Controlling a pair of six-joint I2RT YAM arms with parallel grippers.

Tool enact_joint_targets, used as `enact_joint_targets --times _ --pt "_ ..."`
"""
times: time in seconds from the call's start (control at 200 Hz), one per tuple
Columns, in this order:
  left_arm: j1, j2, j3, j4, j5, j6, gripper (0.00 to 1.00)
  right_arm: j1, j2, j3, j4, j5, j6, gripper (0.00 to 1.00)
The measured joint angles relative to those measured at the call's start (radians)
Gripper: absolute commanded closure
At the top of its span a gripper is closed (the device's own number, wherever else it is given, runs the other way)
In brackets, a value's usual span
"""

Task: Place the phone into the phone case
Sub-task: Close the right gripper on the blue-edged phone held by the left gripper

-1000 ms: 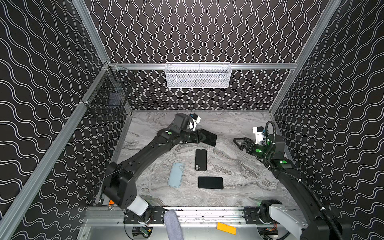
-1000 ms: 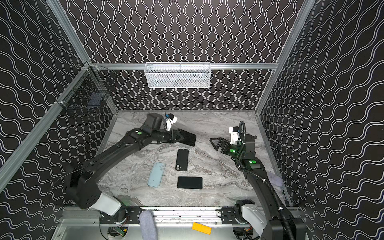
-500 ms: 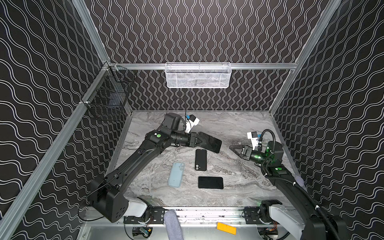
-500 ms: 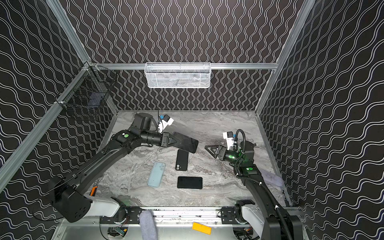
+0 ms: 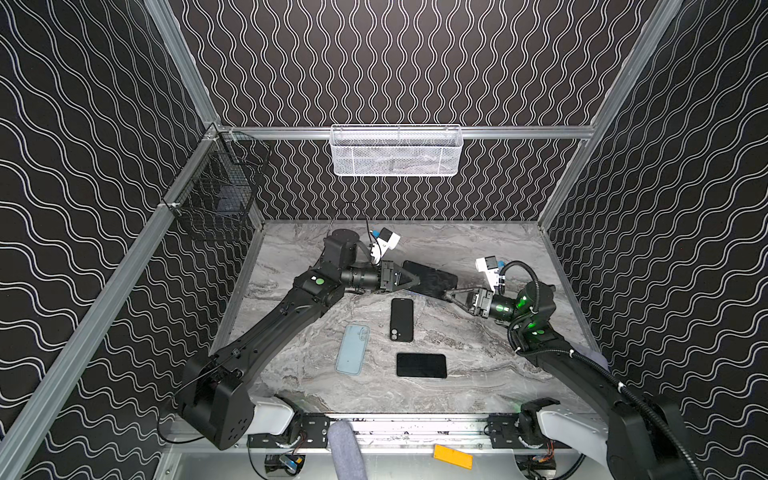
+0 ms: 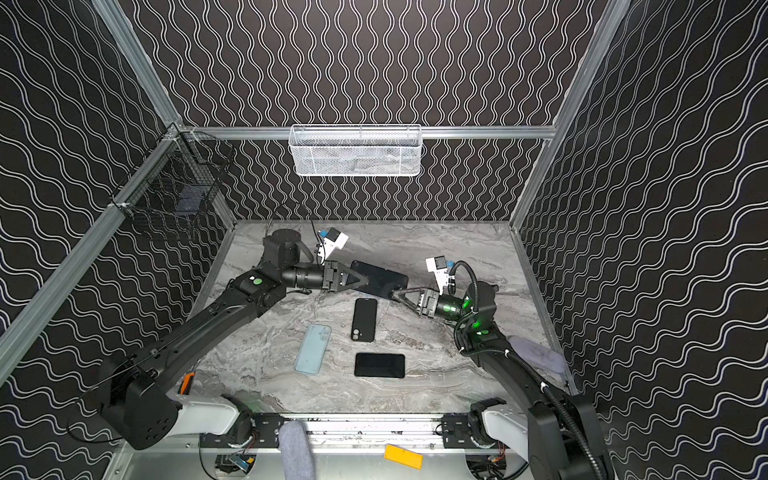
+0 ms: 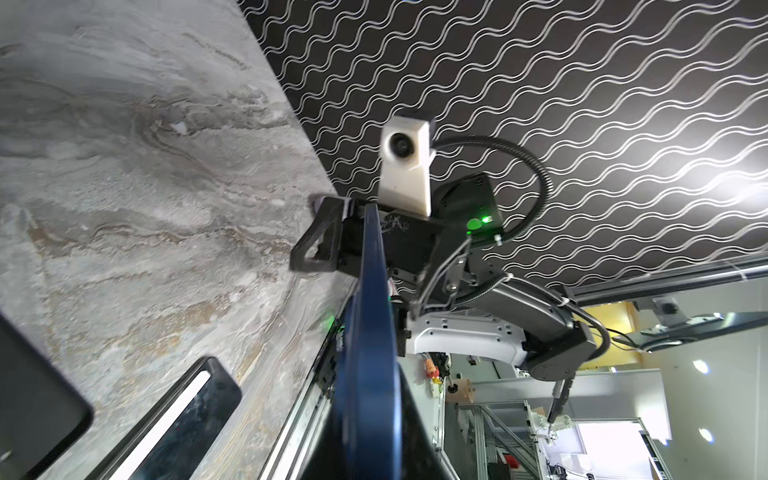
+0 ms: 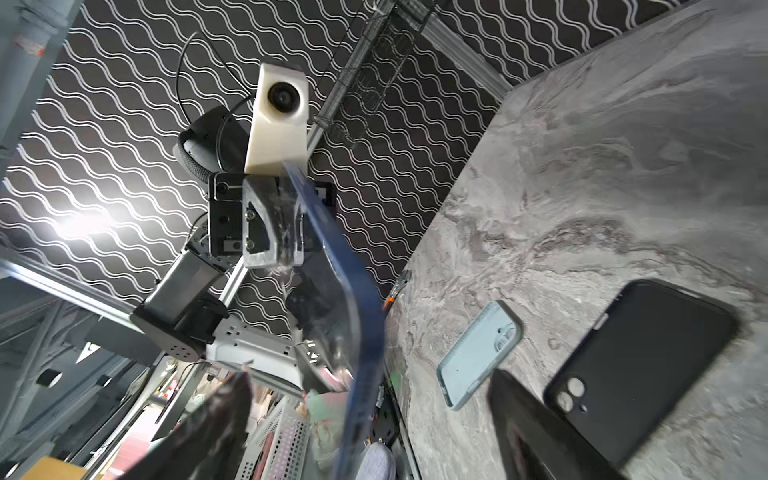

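Left end effector [image 5: 417,283]: pinched shut on one short end of a dark, blue-edged phone [image 5: 432,277]. The phone is held clear of the bench [image 5: 490,249], toward the back middle, with its broad face seen in both top views.

Right end effector [image 5: 448,294]: placed at the phone's opposite end. In the right wrist view its fingers [image 8: 536,432] are spread on either side of the phone's edge and stand apart from it (no contact can be made out).

Laid flat on the bench, nearer the front:
- A black case [image 5: 402,319] is found just in front of the held phone, camera cutouts toward the front.
- A light blue case [image 5: 352,350] is beside it on the left arm's side.
- A second phone [image 5: 421,365], black (lying crosswise), is placed in front of the black case.

None of the three touches another.
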Motion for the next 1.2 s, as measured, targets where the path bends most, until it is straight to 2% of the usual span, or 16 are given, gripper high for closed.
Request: enact_joint_targets --times 0.235,0.36,0.686,0.856,1.046,1.201 --pt "-0.010 -0.001 -0.090 0.203 0.014 -0.154 1.00 0.014 0.053 0.010 0.227 0.000 0.178 0.34" --pt "-0.012 0.001 -0.094 0.264 0.019 -0.185 1.00 0.014 0.064 0.019 0.302 -0.007 0.238 0.41" --pt "-0.013 -0.002 -0.101 0.308 0.013 -0.198 1.00 0.019 0.040 0.048 0.300 0.008 0.268 0.57" --pt "-0.017 -0.022 -0.133 0.356 -0.030 -0.203 1.00 0.021 0.035 0.049 0.294 0.047 0.284 0.63" --pt "-0.026 -0.019 -0.187 0.484 -0.080 -0.270 1.00 0.032 0.059 0.049 0.317 0.100 0.324 0.67" --pt "-0.046 0.024 -0.194 0.608 -0.116 -0.341 1.00 0.047 0.078 0.059 0.344 0.132 0.343 0.75"
